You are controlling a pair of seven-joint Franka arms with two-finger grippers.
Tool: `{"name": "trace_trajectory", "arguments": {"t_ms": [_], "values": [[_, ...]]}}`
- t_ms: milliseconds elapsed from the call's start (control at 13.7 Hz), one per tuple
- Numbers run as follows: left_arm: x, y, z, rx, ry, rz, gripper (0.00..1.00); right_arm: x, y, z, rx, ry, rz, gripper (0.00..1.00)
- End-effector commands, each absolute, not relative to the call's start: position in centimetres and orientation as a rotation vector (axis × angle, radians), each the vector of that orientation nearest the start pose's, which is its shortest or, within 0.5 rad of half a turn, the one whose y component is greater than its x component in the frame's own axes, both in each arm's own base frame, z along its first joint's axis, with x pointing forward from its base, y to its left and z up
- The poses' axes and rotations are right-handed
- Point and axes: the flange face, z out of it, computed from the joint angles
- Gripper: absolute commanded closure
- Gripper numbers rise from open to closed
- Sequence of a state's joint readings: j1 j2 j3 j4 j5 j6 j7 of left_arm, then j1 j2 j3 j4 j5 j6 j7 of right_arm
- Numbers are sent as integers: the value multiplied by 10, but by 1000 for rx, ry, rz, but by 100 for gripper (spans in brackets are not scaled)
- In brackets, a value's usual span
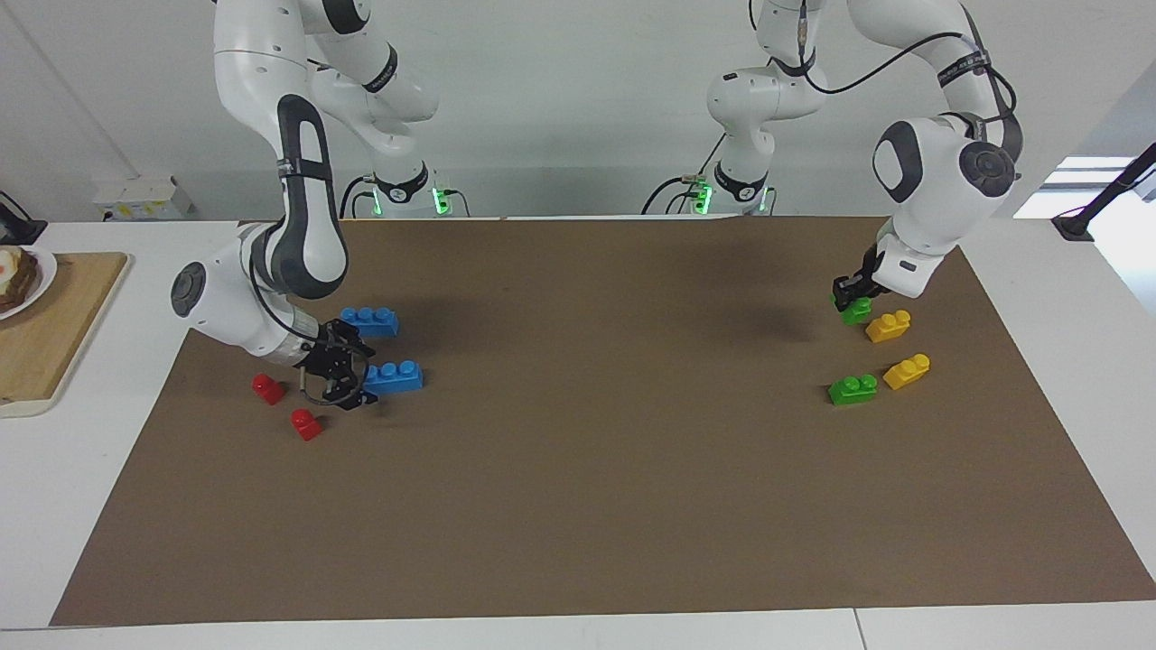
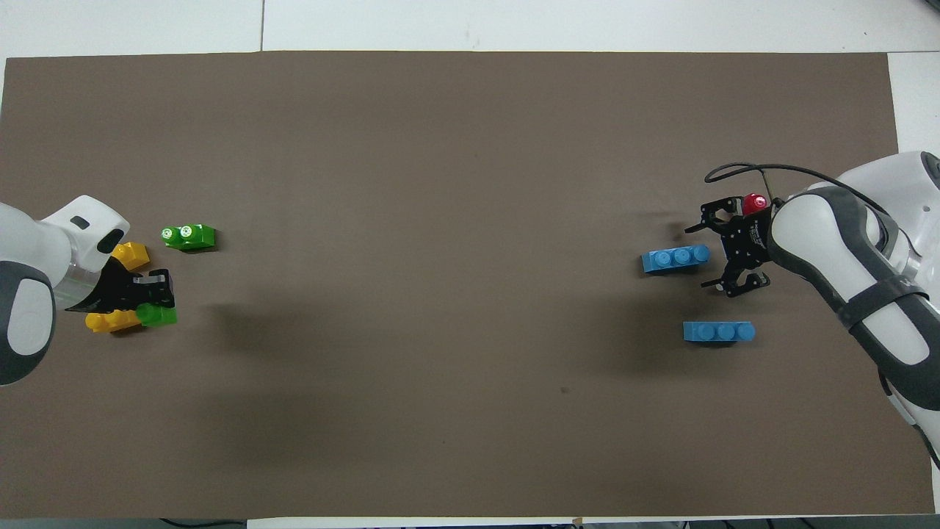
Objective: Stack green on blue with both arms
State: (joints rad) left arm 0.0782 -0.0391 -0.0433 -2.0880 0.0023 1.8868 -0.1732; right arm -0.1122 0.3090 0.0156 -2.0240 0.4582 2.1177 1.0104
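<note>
Two blue three-stud bricks lie toward the right arm's end: one (image 1: 394, 377) (image 2: 675, 259) farther from the robots, one (image 1: 370, 320) (image 2: 718, 331) nearer. My right gripper (image 1: 359, 377) (image 2: 706, 257) is low and open, with its fingers on either side of the farther blue brick's end. Two green two-stud bricks are toward the left arm's end. My left gripper (image 1: 853, 293) (image 2: 153, 288) holds the nearer green brick (image 1: 858, 312) (image 2: 158, 317) raised, partly covering it. The other green brick (image 1: 853, 389) (image 2: 188, 236) lies free.
Two yellow bricks (image 1: 888, 325) (image 1: 907, 370) lie beside the green ones. Two red bricks (image 1: 267, 388) (image 1: 306, 423) lie by the right gripper. A brown mat (image 1: 578, 506) covers the table. A wooden board (image 1: 54, 334) with a plate stands off the mat at the right arm's end.
</note>
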Motion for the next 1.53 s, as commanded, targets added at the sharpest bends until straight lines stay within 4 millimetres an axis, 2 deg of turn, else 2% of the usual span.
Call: {"name": "trace_trajectory", "arguments": {"t_ms": [0,73,219,291,437,510,583,729,874,1093,1239,1457], "values": [[523,9,445,-3084,-428,289,100,572,-37,275,-2178,1817,499,4],[522,4,451,-3081,-426,300,100,572,-39,276,-2173,1823,494,4],[520,-6,463,-3067,-435,337,100,572,-38,275,-2148,1827,502,13],[522,-7,471,-3054,-509,319,100,573,-37,275,-2144,1828,503,22],[526,-6,492,-3037,-602,294,100,572,-38,275,-2145,1825,506,57],[528,-6,501,-3047,-618,292,100,572,-38,276,-2152,1813,513,89],[531,-5,509,-3078,-651,305,100,573,-39,278,-2163,1794,510,100],[534,-2,514,-3088,-691,303,100,579,-37,282,-2168,1782,496,100],[535,-4,513,-3089,-696,294,100,591,-38,302,-2162,1761,502,100],[536,-3,508,-3099,-700,298,100,612,-6,346,-2146,1757,489,100],[537,-8,503,-3097,-701,304,100,626,35,372,-2135,1763,466,100],[539,-5,503,-3075,-789,288,100,625,136,389,-2040,1904,474,100]]}}
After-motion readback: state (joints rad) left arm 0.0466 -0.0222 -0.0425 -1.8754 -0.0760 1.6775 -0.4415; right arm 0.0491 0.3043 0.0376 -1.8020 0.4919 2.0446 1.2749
